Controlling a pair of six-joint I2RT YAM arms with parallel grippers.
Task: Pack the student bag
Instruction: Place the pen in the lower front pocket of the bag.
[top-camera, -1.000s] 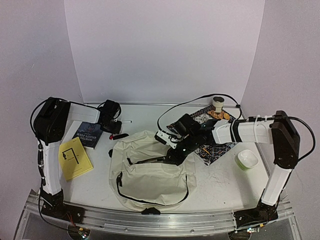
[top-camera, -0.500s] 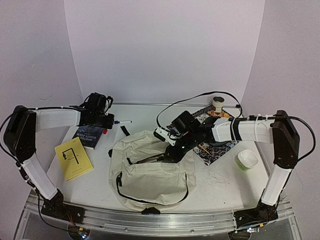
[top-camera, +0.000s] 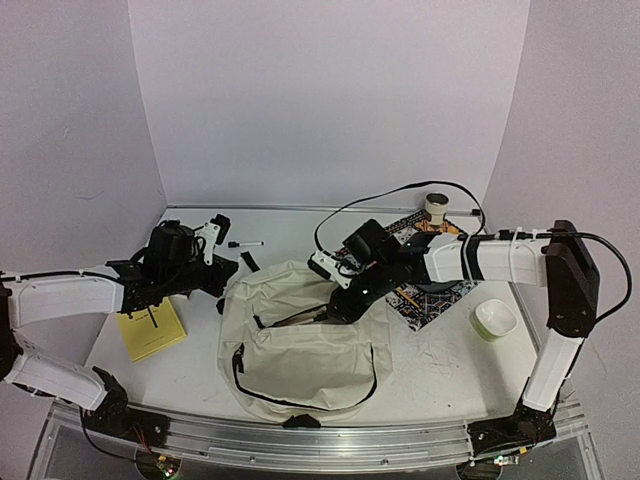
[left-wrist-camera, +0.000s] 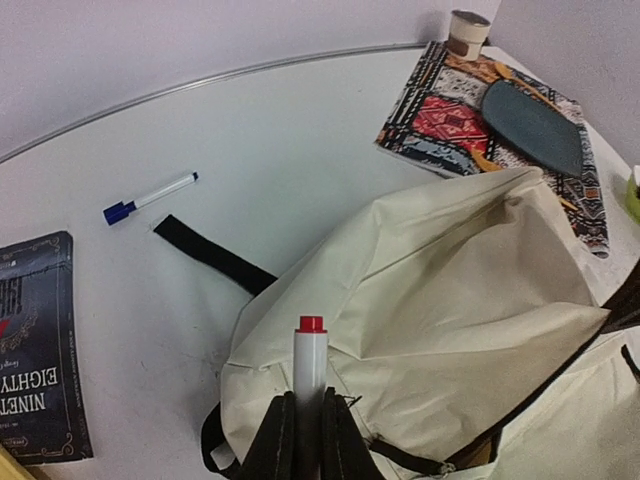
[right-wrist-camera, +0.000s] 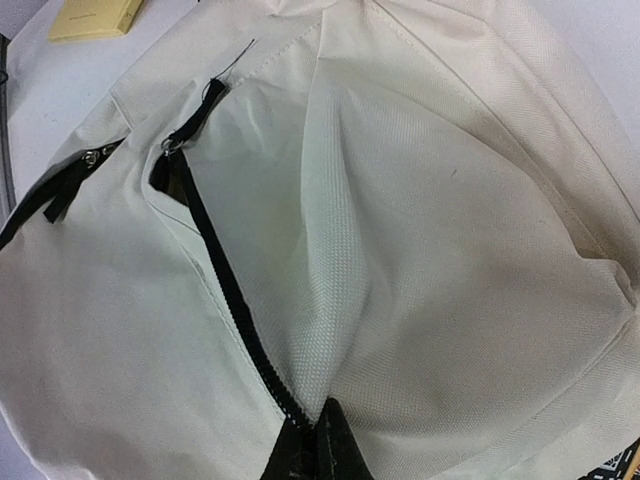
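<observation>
White curved counter (top-camera: 440, 370), pale walls behind. The big soft cream fabric student bag (top-camera: 300, 350) lies flat mid-counter, toward the front. Right gripper (right-wrist-camera: 316, 430) has its jaws pinched tight on the bag's black zipper edge. Left gripper (left-wrist-camera: 300, 430) jaws squeeze a slim white red-capped marker (left-wrist-camera: 310, 360) by the bag's left side.

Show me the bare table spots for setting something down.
Free: the white table behind the cream fabric backpack, between blue-capped pen and patterned mat; also the near edge between backpack and green bowl. Crowded: left side, around the yellow booklet and left arm.
</observation>
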